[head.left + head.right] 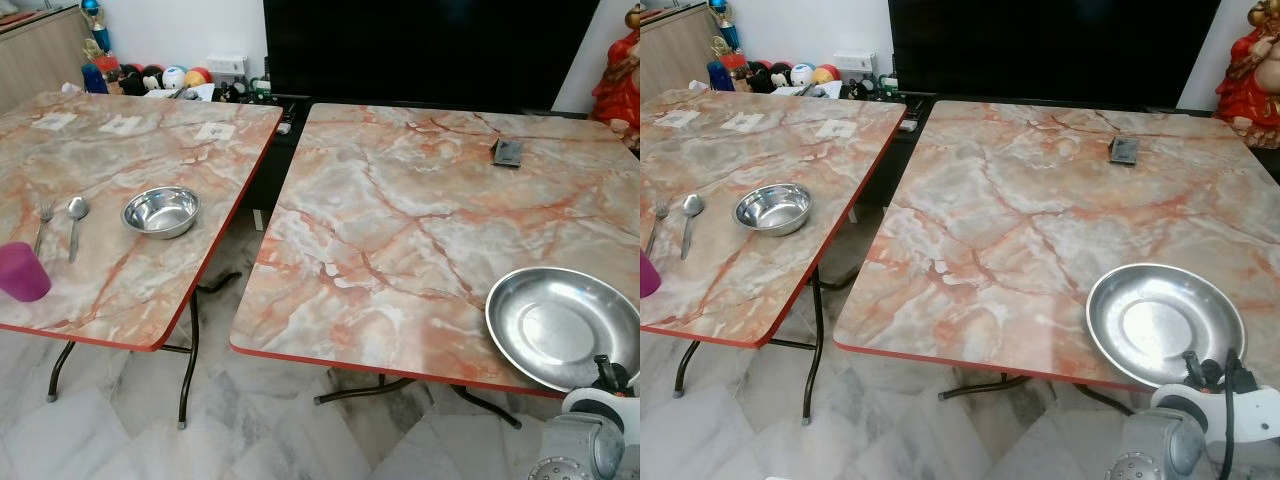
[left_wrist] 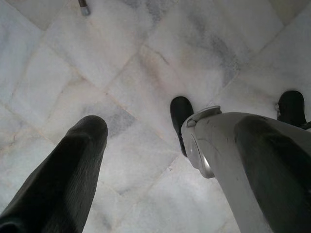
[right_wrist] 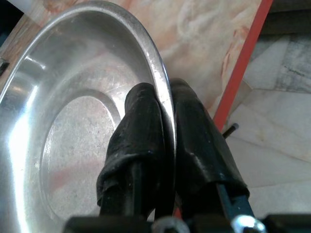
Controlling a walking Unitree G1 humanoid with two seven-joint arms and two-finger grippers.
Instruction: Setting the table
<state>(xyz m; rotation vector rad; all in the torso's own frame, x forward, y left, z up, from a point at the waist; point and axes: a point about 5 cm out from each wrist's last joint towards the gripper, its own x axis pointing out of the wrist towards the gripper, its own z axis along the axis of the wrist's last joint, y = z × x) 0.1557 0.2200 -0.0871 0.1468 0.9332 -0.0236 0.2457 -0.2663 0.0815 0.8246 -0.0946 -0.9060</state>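
Two counters stand side by side with a gap between them. On the left counter (image 1: 130, 140) a bowl (image 1: 161, 211) sits right of a spoon (image 1: 76, 224), a fork (image 1: 43, 224) left of that, and a cup (image 1: 21, 271) at the near edge. On the right counter (image 1: 400, 220) a plate (image 1: 563, 327) lies at the near right corner, a small flat object (image 1: 508, 152) far behind it.

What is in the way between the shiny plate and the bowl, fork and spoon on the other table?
A gap of floor separates the tables. The right gripper clamps the plate at its rim; nothing else blocks the way.
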